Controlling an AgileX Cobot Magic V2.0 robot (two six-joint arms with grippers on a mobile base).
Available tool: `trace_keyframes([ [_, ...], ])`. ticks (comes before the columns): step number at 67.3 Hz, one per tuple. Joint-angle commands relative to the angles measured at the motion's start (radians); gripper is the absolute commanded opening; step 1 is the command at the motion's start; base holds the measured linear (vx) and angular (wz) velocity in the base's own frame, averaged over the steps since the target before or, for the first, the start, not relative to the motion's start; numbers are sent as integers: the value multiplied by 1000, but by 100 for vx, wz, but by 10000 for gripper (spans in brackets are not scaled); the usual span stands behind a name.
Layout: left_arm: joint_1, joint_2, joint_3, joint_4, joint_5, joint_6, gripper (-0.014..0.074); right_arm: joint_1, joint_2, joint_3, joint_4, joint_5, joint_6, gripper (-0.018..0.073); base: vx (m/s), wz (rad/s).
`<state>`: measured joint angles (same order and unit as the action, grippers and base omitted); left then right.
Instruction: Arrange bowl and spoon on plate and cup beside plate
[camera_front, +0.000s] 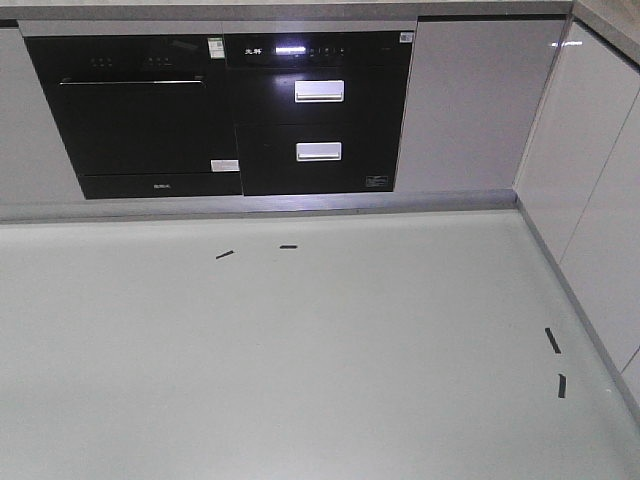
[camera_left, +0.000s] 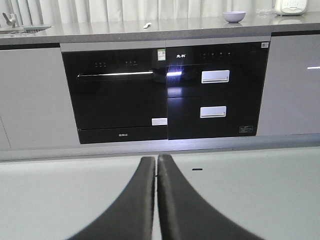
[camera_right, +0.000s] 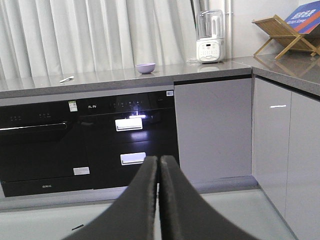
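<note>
Left gripper (camera_left: 156, 160), right gripper (camera_right: 159, 160) pressed together; small round lavender plastic bowl (camera_right: 146, 68), pale plastic spoon (camera_right: 66, 79) near top, wrist views only

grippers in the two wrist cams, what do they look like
Both look alike. The left gripper has two matte black fingers, broad at the base and curving in to narrow, rounded tips. The right gripper has the same black tapered pair. No cables, markings or labels show on either, and the arms behind them are out of view.
</note>
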<state>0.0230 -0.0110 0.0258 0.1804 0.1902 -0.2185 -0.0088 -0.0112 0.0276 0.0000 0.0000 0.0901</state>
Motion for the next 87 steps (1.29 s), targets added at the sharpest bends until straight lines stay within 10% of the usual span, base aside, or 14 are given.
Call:
trace_keyframes([
  [1,0,-14,-8,-1,-74,-11,-6,-1,-11,4,0,-68,-7,-6,0,0],
  [87,0,-14,-8,-1,-74,-11,-6,-1,-11,4,0,-68,-7,-6,0,0],
])
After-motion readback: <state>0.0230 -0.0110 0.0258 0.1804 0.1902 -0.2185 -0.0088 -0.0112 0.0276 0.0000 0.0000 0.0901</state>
